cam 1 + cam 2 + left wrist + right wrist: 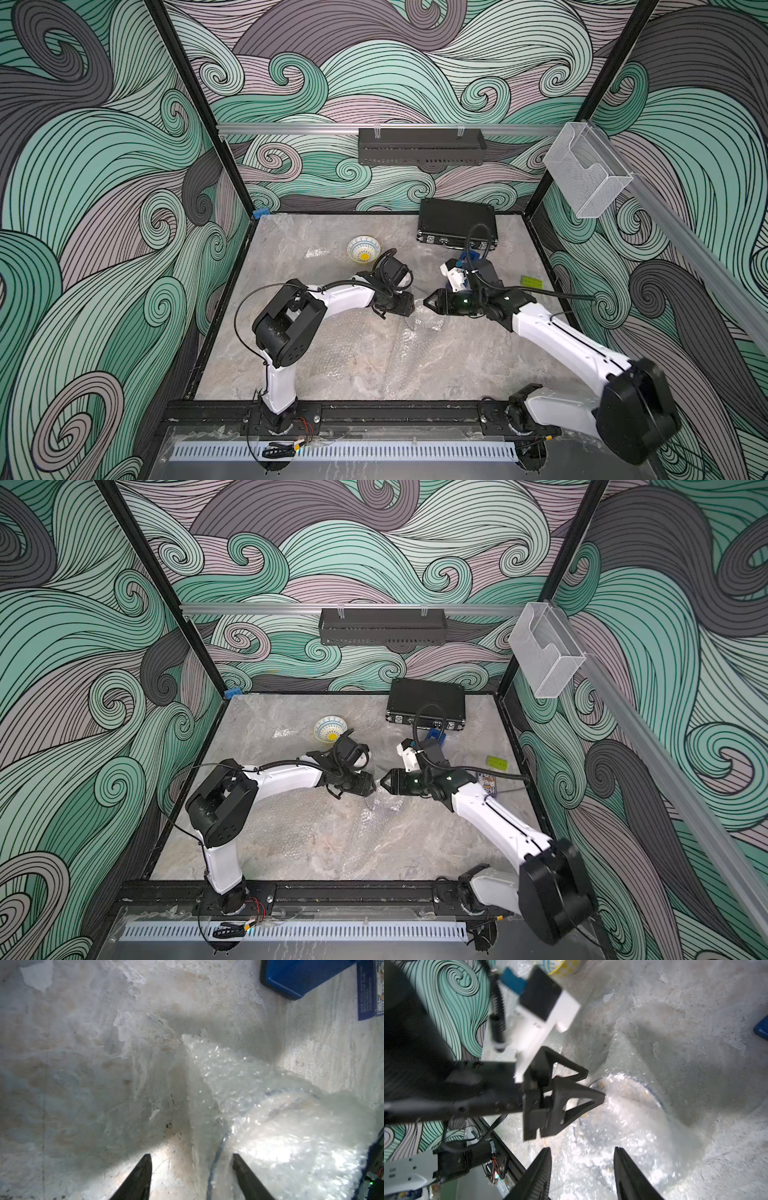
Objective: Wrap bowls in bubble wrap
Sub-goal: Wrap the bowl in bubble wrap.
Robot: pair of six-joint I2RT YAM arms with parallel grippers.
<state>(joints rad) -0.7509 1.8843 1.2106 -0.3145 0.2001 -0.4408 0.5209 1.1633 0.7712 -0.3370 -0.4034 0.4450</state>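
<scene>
Basically both grippers met tip to tip over the table (332, 365) centre, with one bowl (633, 1105) under bubble wrap (228, 1076) just below and between them. Left gripper (191, 1155): fingers spread, nothing pinched. The covered bowl's blue rim and the wrap's edge ran up between the fingers, closer to one of them. Right gripper (582, 1147): fingers also spread and empty, over the bowl's opposite side with crumpled wrap right under them.

So the bowl lay straight ahead of and below each set of fingers. Neither arm was clearly nearer. In the right wrist view the left fingertips looked right at the wrap by the rim; contact unclear.

The bowl is round, so it had no long axis. The wrap's loose pointed flap ran on past the bowl, away from the left fingers, and the rest of the sheet spread toward the arm bases. Likely next: grab a loose edge and fold it over.

Second bowl (364, 249) sat uncovered, well apart beyond the left wrist.
</scene>
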